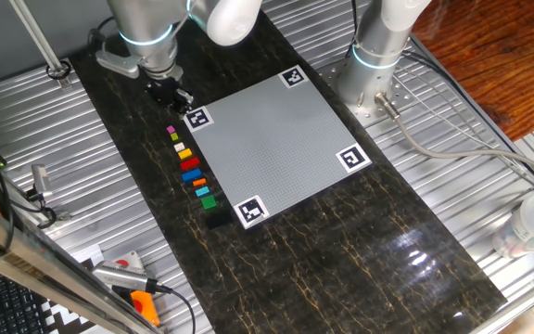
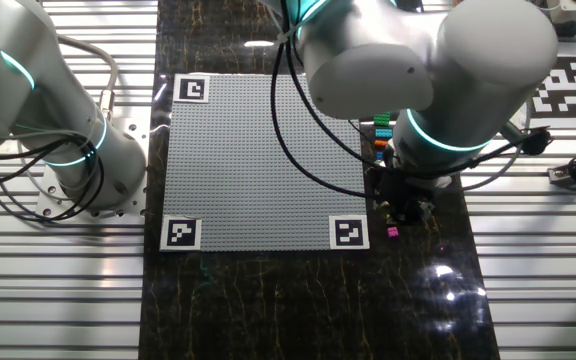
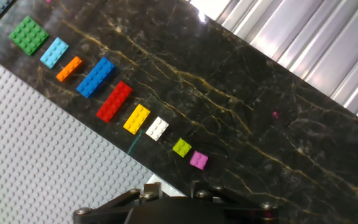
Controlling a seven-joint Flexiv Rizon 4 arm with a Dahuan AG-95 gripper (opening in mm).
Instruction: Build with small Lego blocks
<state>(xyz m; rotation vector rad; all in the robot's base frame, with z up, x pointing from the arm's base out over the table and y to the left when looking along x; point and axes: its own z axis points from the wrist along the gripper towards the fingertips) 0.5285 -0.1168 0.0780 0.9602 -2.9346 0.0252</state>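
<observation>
In one fixed view the small Lego blocks [image 1: 191, 167] lie in a row on the dark desk [image 1: 341, 250], just beside the grey studded plate [image 1: 276, 144]; the tool [image 1: 176, 98] hangs above the row's pink end. In the other fixed view the arm hides most of the row. In the hand view the row runs along the plate's edge; whether the tool is spread or pressed together, I cannot tell.
</observation>
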